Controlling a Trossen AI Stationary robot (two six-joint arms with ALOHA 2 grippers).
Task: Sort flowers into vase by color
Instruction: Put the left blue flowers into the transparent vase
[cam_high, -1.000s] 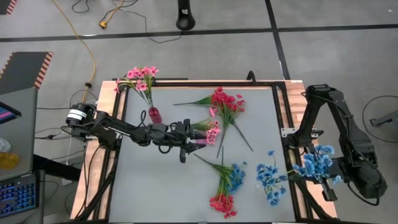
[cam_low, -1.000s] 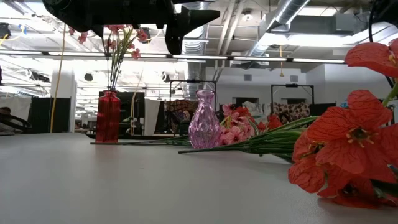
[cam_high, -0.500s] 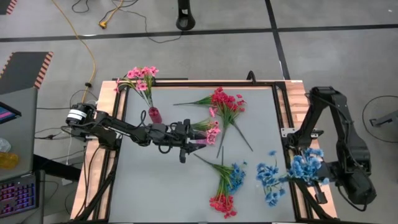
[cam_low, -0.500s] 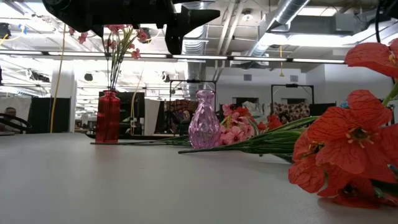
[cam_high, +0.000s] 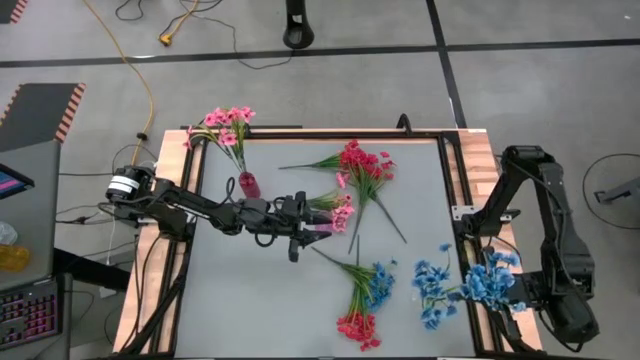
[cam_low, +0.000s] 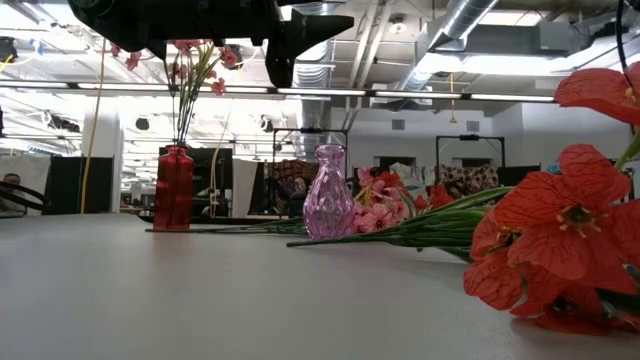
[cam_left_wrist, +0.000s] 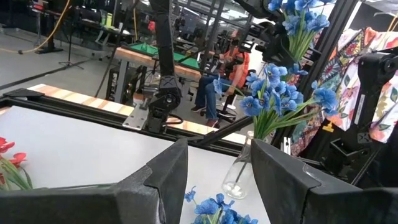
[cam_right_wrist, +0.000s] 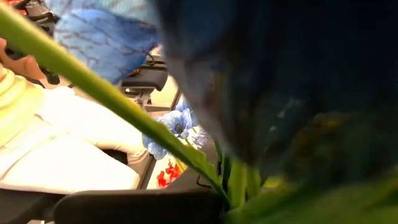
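From above, we see the left pincer (cam_high: 322, 232) stretched high over the middle of the grey worktop (cam_high: 230, 310), its tips just beside a pink sprig (cam_high: 342, 213) whose stem runs back along the arm toward a small red vase (cam_high: 247, 185) already holding pink flowers (cam_high: 226, 124). The right pincer (cam_high: 520, 303) sits at the worktop's right edge, buried in a blue sprig (cam_high: 490, 280); whether it grips the stem we cannot tell from here. Blue flowers (cam_high: 432, 285) stand in a clear glass vase just inboard of it, so the right arm is plainly the nearer one for blues, while a red bunch (cam_high: 362, 165) and a mixed red-and-blue heap (cam_high: 362, 300) lie mid-table, nearer the left arm. At worktop height, we find the red vase (cam_low: 173, 187) tall and straight-sided, a ribbed, bulbous purple glass vase (cam_low: 329, 193) empty beside it, and thin papery red blossoms (cam_low: 560, 225) close to the lens, their green stems lying flat and pointing inward. In the left wrist view, the pincer's two dark fingers (cam_left_wrist: 163, 171) stand apart with nothing between them; straight ahead through the gap stands a clear glass vase (cam_left_wrist: 239, 172) with blue blooms (cam_left_wrist: 268, 99), narrow at the neck. The right wrist view is filled by a smooth green stem (cam_right_wrist: 106, 102) crossing diagonally and blurred blue petals (cam_right_wrist: 106, 34); we judge the sprig is held, though only one finger shows.
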